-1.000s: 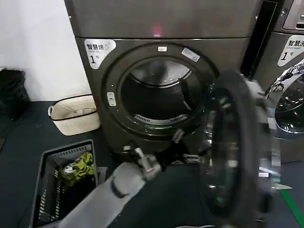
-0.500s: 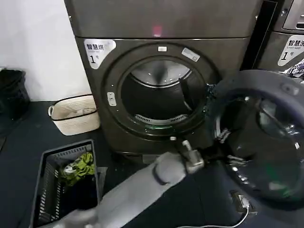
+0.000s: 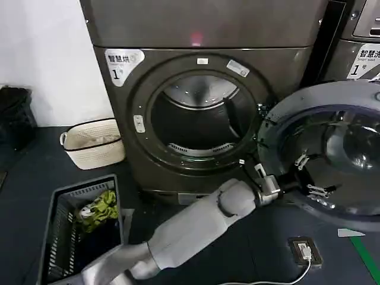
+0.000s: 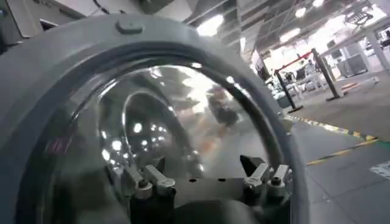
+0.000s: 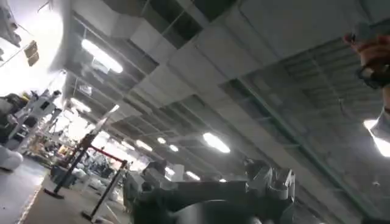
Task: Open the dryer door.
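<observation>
The dryer door [image 3: 284, 122] stands swung wide to the right of the drum opening [image 3: 199, 119], its grey inner face and domed glass turned toward me. My left arm reaches from the lower left across the floor to the door. My left gripper [image 3: 310, 175] is open at the lower part of the door's inner face, its fingers spread with nothing between them. In the left wrist view the left gripper [image 4: 204, 175] faces the door's grey ring [image 4: 55, 79] and the glass dome from close by. My right gripper [image 5: 207, 178] is open and empty, pointing up at the ceiling.
A cream basket [image 3: 92, 142] stands left of the dryer. A grey crate [image 3: 68, 199] holding green cloth sits at the lower left. The neighbouring machine [image 3: 362, 53] is behind the open door. A small device with a cable [image 3: 304, 251] lies on the floor under the door.
The door has swung from nearly edge-on to wide open at the right, inner face now toward me. My left arm has followed it to the right.
</observation>
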You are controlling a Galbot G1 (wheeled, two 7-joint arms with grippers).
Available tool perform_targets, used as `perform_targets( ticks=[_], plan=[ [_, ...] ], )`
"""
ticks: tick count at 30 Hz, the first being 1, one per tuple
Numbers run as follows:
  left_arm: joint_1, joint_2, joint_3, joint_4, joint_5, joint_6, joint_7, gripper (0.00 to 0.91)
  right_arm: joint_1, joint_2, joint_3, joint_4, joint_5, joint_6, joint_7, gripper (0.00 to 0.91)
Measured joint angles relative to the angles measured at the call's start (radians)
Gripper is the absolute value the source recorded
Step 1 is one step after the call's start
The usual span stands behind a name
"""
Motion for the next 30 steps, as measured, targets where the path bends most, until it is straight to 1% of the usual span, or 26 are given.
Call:
perform_targets(
  ticks=[6,7,8,10,14,19,22,25,30],
  plan=[
    [0.009,0.016,-0.006,-0.016,0.002,0.012,0.004,0.907,0.0,-0.022,-0.002,-0.017,0.003,0.008,-0.018,0.907],
    [0.015,0.023,-0.007,-0.023,0.003,0.015,0.007,0.907,0.001,-0.025,-0.002,-0.016,0.012,0.0,-0.028,0.907],
    [0.024,0.033,-0.011,-0.036,0.003,0.021,0.015,0.907,0.004,-0.028,-0.003,-0.013,0.028,-0.021,-0.042,0.907],
    [0.047,0.065,-0.019,-0.073,0.001,0.037,0.024,0.907,0.009,-0.038,-0.005,-0.003,0.036,-0.043,-0.06,0.907],
    [0.116,0.174,-0.033,-0.214,0.003,0.06,0.047,0.907,0.008,-0.063,-0.02,-0.012,0.055,-0.045,-0.066,0.907],
    [0.216,0.368,-0.068,-0.403,-0.001,0.049,0.065,0.907,0.018,-0.086,-0.058,-0.019,0.062,-0.044,-0.062,0.907],
    [0.277,0.477,-0.099,-0.502,0.003,0.012,0.083,0.907,0.027,-0.102,-0.08,-0.031,0.063,-0.045,-0.065,0.907],
    [0.337,0.583,-0.138,-0.586,0.069,-0.044,0.107,0.907,0.032,-0.125,-0.1,-0.046,0.062,-0.044,-0.069,0.907],
    [0.454,0.776,-0.244,-0.674,0.171,-0.152,0.128,0.907,0.051,-0.159,-0.148,-0.06,0.059,-0.043,-0.079,0.907]
  ],
)
